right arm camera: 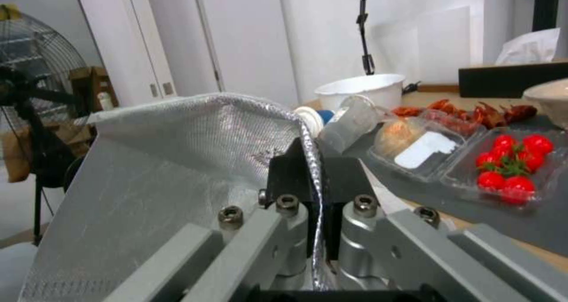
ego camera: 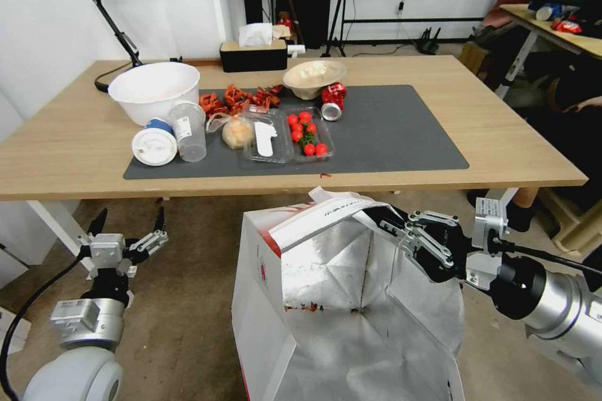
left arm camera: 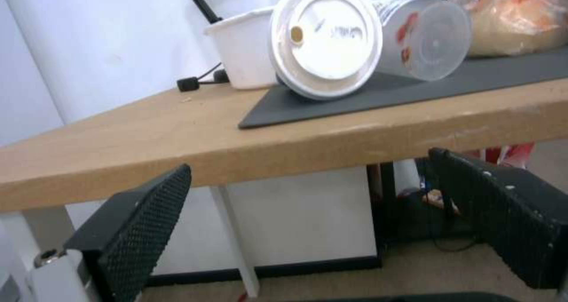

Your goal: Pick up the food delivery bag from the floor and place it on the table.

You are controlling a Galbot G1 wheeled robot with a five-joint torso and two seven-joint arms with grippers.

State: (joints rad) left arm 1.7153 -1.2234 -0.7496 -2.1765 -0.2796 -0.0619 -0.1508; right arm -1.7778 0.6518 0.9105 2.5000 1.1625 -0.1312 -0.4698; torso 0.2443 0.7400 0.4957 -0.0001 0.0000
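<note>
closest to you, the large boxy white food delivery bag with red trim and shiny silver foil lining gapes open toward the head camera, just in front of the table's near edge, its base out of view below the picture. your right end effector comes in from the right and is pinched onto the bag's foil-lined top rim; in the right wrist view the rim runs straight between the two black fingers, which press it from both sides. a white flap of the bag folds over beside that grip.

your left end effector hangs low at the left, over the worn brownish-grey floor and below the table edge, its black fingers spread wide with nothing between them (well apart from the bag).

beyond the bag, the large rectangular light-wood table carries a dark grey mat crowded on its left half: a big white bowl, a clear plastic cup lying on its side, a white round lid, a clear tray of red cherry tomatoes, a tipped red can and a beige bowl. the mat's right half is bare.
</note>
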